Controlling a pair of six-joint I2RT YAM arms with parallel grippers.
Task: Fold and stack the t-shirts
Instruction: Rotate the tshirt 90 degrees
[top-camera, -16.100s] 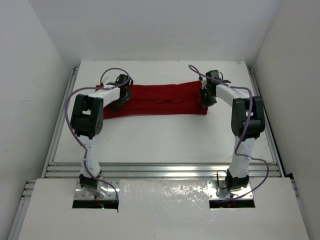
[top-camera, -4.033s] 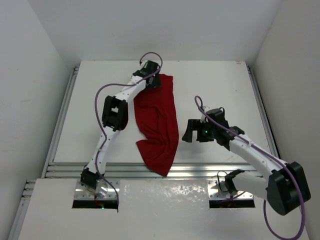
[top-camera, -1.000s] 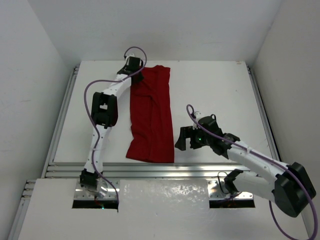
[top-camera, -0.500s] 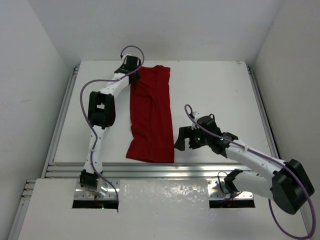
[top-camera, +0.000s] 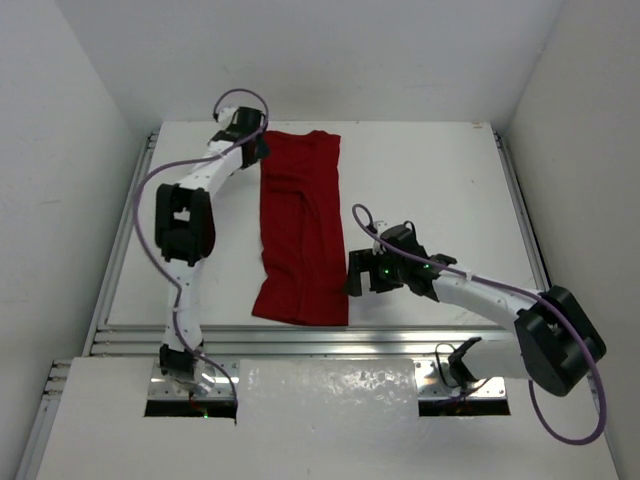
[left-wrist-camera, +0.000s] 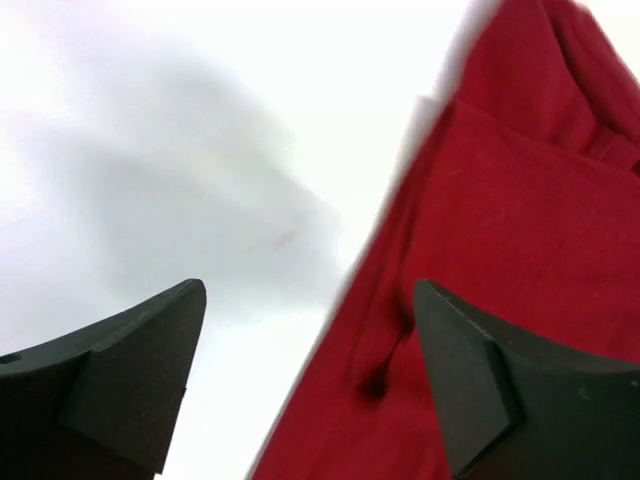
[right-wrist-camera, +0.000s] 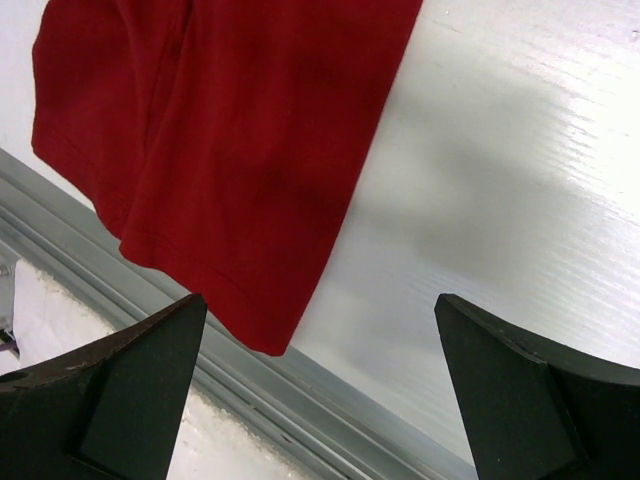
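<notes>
The dark red t-shirt lies flat on the white table as a long folded strip running from the far side to the near edge. My left gripper is open at its far left corner; in the left wrist view the shirt's edge runs between the spread fingers, which grip nothing. My right gripper is open just right of the strip's near end. In the right wrist view the shirt's near corner sits ahead of the gripper, apart from both fingers.
Metal rails run along the table's near edge, just beyond the shirt's near hem, and show as grey tracks in the right wrist view. More rails line the left and right sides. White walls enclose the table.
My left gripper has opened and let go of the shirt's far corner, shifting a little toward the far side. My right gripper has opened, let go of the shirt and moved a long way to its near right edge. The shirt, stretched from left to right before, now runs from the far side to the near edge.
</notes>
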